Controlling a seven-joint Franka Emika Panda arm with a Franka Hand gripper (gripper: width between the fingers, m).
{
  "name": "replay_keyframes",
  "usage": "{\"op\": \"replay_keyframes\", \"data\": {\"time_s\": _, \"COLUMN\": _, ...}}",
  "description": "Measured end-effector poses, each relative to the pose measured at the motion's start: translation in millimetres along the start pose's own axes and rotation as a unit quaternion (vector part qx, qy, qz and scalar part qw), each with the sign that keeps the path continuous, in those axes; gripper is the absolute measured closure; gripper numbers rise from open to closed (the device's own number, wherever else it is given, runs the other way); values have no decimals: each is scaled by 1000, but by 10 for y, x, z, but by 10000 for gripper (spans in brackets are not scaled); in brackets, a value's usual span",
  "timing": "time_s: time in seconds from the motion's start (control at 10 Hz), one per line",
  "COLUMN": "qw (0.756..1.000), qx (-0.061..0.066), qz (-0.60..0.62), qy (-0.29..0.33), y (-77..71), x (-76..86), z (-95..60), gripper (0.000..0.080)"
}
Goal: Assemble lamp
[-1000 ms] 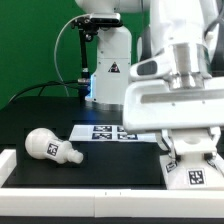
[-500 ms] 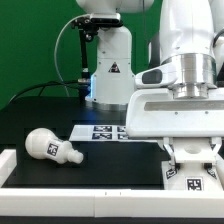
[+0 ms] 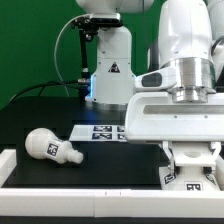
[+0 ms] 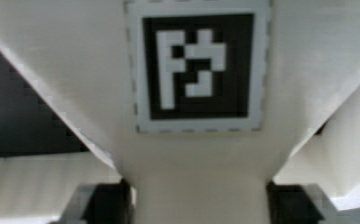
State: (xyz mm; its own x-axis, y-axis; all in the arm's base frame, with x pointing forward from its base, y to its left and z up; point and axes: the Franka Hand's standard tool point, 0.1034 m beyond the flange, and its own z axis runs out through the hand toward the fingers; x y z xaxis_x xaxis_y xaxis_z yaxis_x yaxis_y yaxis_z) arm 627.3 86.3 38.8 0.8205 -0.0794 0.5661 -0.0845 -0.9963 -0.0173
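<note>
Where the claw (image 4: 198,207) hangs, the shade (image 3: 191,173) sits between its fingers — bulb (image 3: 45,146) apart.

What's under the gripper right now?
A white tagged lamp part, tag facing the wrist camera. The gripper covers its top in the exterior view; the fingers grip it.

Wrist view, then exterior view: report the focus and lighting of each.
Wrist view: soft, the black tag on the white part blurred at its edges. Exterior view: sharper, evenly lit, the bulb crisp against the black table; the near arm looms large, slightly soft.
</note>
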Motion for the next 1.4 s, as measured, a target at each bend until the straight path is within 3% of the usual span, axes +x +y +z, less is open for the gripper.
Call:
{"op": "replay_keyframes", "data": {"time_s": 0.6, "qw": 1000, "qx": 4, "qz": -18, "qy": -8, "y": -76, "x": -10, "z": 32, "gripper": 446}}
{"op": "replay_keyframes", "data": {"time_s": 0.8, "qw": 1000, "qx": 4, "qz": -20, "qy": -8, "y": -75, "x": -11, "z": 33, "gripper": 142}}
{"op": "replay_keyframes", "data": {"time_s": 1.4, "qw": 1000, "qx": 6, "qz": -20, "qy": -18, "y": -80, "x": 42, "z": -19, "gripper": 101}}
